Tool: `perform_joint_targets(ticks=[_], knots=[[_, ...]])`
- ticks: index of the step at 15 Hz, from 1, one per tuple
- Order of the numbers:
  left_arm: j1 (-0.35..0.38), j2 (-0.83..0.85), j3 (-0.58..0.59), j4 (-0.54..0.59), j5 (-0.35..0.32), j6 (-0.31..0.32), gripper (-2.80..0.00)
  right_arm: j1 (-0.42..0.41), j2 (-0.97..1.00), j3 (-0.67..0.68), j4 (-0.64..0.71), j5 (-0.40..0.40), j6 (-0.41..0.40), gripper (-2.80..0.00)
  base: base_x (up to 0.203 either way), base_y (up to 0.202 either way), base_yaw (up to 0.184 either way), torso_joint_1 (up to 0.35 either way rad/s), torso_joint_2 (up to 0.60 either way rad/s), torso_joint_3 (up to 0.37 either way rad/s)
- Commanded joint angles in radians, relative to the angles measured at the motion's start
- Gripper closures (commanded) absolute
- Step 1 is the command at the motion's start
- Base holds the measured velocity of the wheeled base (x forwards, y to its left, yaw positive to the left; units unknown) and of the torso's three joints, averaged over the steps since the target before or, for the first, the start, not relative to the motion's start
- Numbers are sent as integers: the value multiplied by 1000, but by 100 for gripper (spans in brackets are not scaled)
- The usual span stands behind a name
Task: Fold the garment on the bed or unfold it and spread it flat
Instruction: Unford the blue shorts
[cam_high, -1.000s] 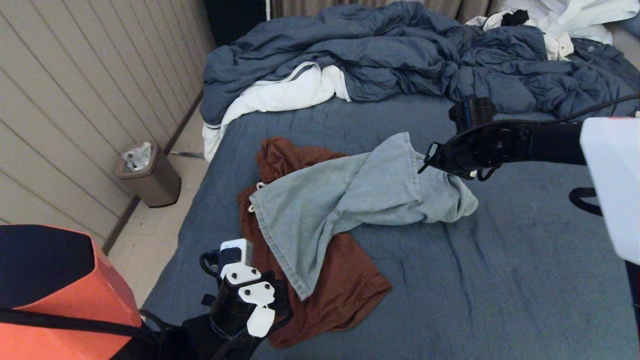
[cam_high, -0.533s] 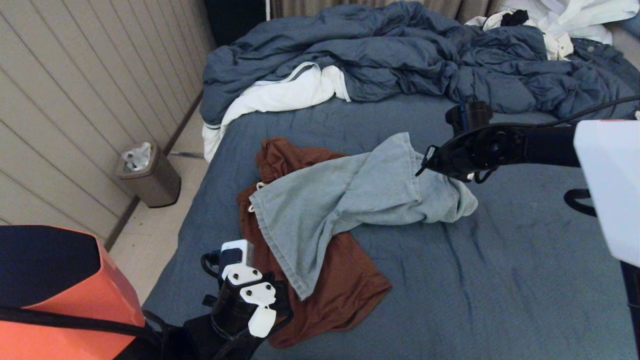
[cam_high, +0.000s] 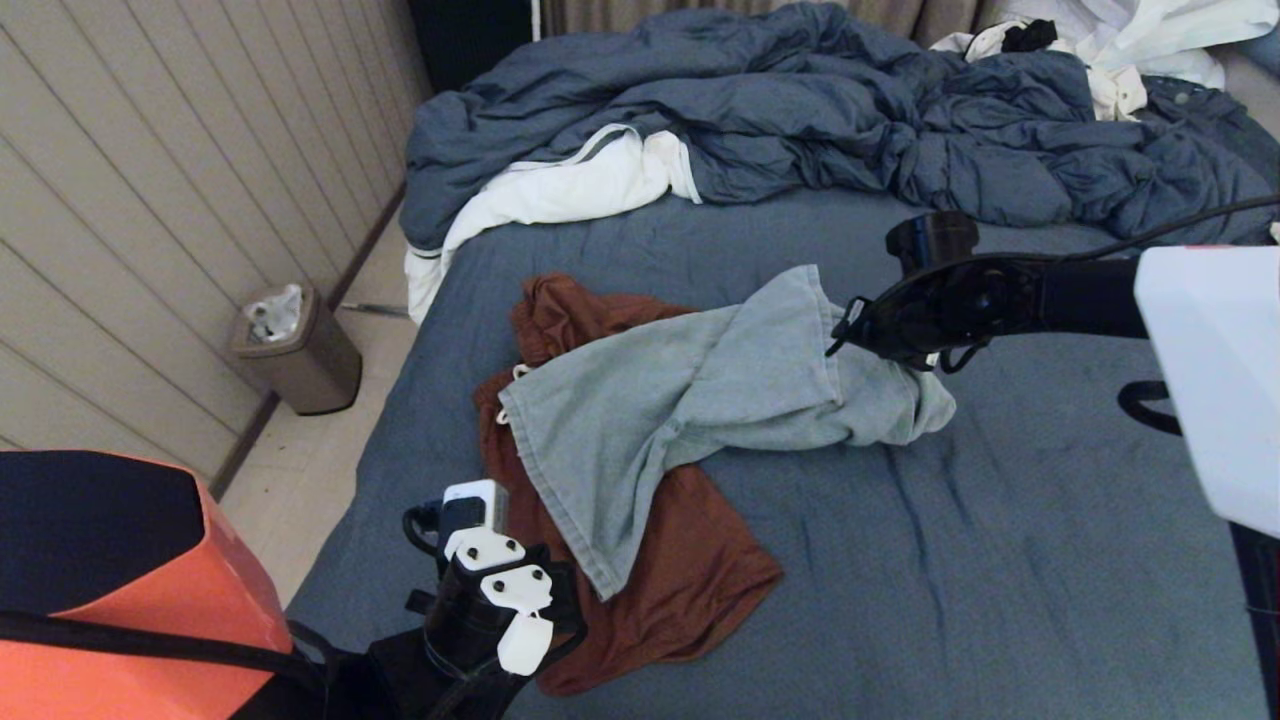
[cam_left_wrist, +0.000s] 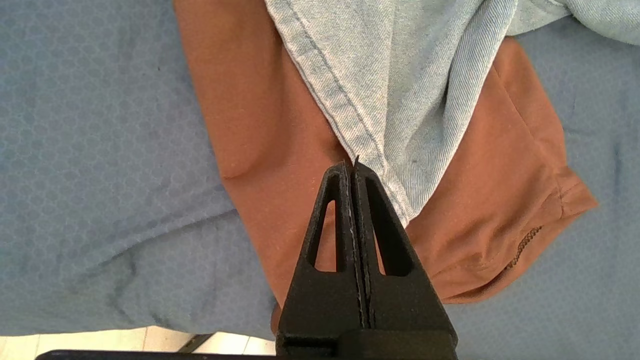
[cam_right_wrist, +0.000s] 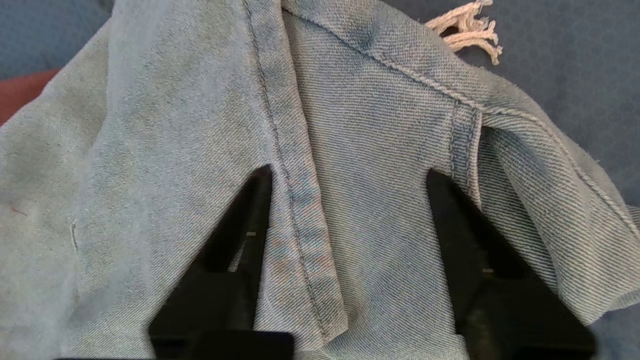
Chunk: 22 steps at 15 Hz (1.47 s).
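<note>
garment: pale denim piece (cam_high: 700, 400) crumpled mid-bed (cam_high: 1000, 560), lying over rust-brown shorts (cam_high: 690, 570)
right gripper (cam_right_wrist: 345, 200): fingers spread wide, straddling a denim seam at the garment's far-right bunch, nothing pinched yet
left gripper (cam_left_wrist: 352, 167): fingers pressed together, empty, tip at the denim's near hem
progress: barely begun; garment neither spread nor folded
duvet (cam_high: 800, 110): heaped beyond the garment
</note>
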Motion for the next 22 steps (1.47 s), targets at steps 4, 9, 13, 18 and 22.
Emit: perform_joint_targets(ticks=[4, 9, 13, 18, 22], knots=[[0, 7, 0, -6, 3, -5, 0, 7, 28, 0, -12, 4, 27, -280, 0, 0, 0, 0, 0, 0], [0, 7, 0, -6, 3, -5, 0, 13, 26, 3, -12, 4, 35, -280, 0, 0, 0, 0, 0, 0], [0, 7, -2, -6, 3, -5, 0, 14, 11, 3, -12, 3, 42, -280, 0, 0, 0, 0, 0, 0], [0, 4, -2, -6, 4, -5, 0, 20, -7, 9, -12, 3, 42, -280, 0, 0, 0, 0, 0, 0], [0, 4, -2, -6, 5, -5, 0, 42, 1, 17, -14, 4, 42, -280, 0, 0, 0, 0, 0, 0]])
